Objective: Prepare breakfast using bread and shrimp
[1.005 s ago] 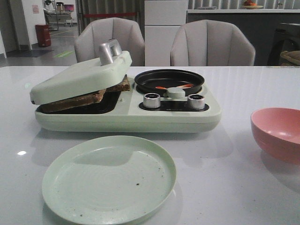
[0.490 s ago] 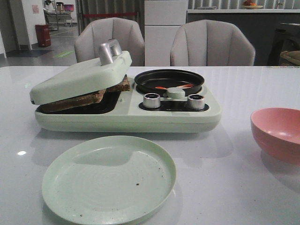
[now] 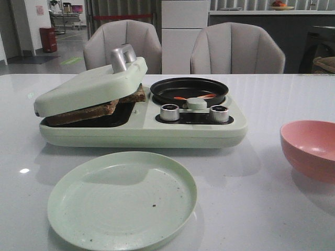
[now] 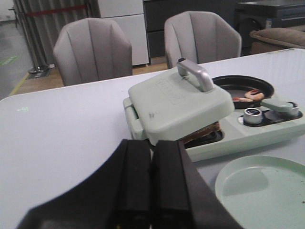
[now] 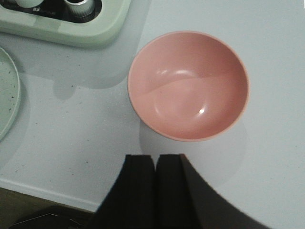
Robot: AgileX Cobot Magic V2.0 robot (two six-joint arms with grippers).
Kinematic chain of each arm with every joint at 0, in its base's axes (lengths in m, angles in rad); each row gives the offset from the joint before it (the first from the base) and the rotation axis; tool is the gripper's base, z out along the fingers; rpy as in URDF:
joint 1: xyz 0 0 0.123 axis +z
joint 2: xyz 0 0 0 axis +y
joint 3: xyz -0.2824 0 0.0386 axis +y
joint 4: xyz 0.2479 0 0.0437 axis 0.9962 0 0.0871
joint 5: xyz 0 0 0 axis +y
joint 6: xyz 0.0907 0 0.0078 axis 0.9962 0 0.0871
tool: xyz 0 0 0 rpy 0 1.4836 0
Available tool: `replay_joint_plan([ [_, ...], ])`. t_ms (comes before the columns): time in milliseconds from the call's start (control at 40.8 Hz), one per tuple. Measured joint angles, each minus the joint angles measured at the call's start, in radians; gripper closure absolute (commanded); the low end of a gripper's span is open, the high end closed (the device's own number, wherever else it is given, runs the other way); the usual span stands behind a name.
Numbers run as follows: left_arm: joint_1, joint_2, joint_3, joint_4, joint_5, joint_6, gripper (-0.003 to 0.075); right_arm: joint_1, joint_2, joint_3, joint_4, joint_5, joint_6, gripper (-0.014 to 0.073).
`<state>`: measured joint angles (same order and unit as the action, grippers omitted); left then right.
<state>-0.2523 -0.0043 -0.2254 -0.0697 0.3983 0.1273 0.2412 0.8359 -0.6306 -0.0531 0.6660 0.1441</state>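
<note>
Nothing on the table moved vs the last second: bread [image 3: 99,107] still under the tilted lid [image 3: 89,86] at 10 o'clock, shrimp [image 3: 194,97] in the pan [image 3: 189,89] at 12, both end effectors, left [image 4: 150,186] and right [image 5: 155,191], shut and empty, the left one moving, plate [image 3: 121,198] still bare

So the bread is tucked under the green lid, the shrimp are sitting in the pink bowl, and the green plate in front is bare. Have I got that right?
Not quite. The shrimp lie in the black pan on the cooker, as the front view shows; the right wrist view shows the pink bowl holding nothing. The rest stands: the bread is under the tilted green lid, and the green plate is bare.
</note>
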Motion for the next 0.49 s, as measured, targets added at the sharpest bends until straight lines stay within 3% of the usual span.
replay_joint_plan([
  [294, 0.072, 0.0, 0.225, 0.0, -0.209, 0.0, 0.0619, 0.0, 0.0, 0.0, 0.0, 0.0, 0.0, 0.0548],
  [490, 0.072, 0.0, 0.227, -0.004, -0.286, 0.0, 0.0619, 0.0, 0.0, 0.0, 0.0, 0.0, 0.0, 0.0548],
])
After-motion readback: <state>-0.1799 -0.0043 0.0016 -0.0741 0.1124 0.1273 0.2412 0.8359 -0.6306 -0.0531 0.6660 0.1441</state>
